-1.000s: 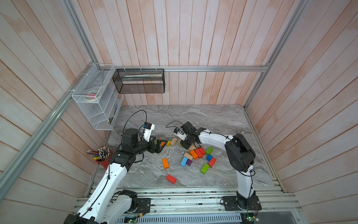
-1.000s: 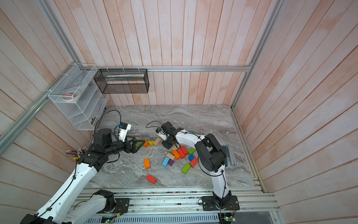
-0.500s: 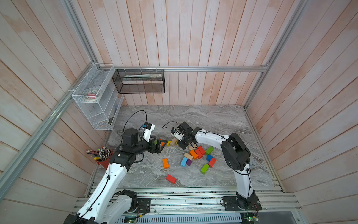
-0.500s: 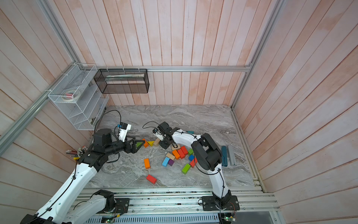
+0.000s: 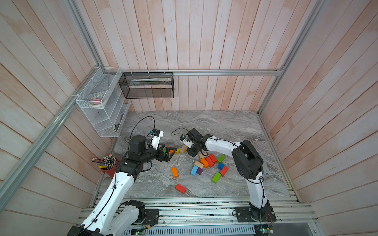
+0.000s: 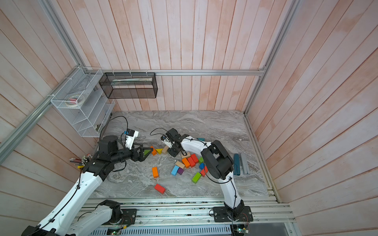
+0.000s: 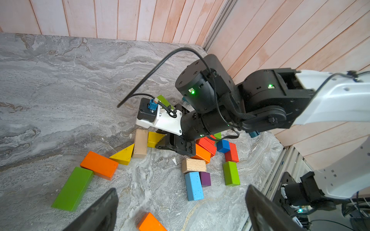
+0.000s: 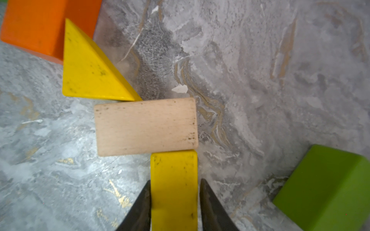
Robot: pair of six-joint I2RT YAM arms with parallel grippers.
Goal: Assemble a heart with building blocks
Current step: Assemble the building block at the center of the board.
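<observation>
The building blocks lie scattered on the marble table [image 5: 225,126]. A yellow block [image 8: 173,170] rests on the table between the fingers of my right gripper [image 8: 174,184]; its end butts against a tan block [image 8: 146,127]. The jaws stand open, with a thin gap on one side. A yellow wedge [image 8: 88,74] and an orange brick [image 8: 34,24] lie just beyond. In both top views my right gripper [image 5: 196,153] [image 6: 178,153] hides that block. My left gripper [image 7: 181,200] [image 5: 171,152] hovers wide open and empty, near a green brick [image 7: 73,189].
A cluster of red, orange, blue, purple, tan and green blocks [image 5: 208,163] lies beside the right arm. A loose orange brick [image 5: 174,171] and a red brick [image 5: 180,188] lie nearer the front. A red pencil cup [image 5: 108,166], wire rack [image 5: 100,110], black mesh basket [image 5: 147,85] and two long bars [image 6: 241,163] border the table.
My right arm has shifted a little toward the left arm, and its jaws have widened off the yellow block. The left arm has stayed still and open.
</observation>
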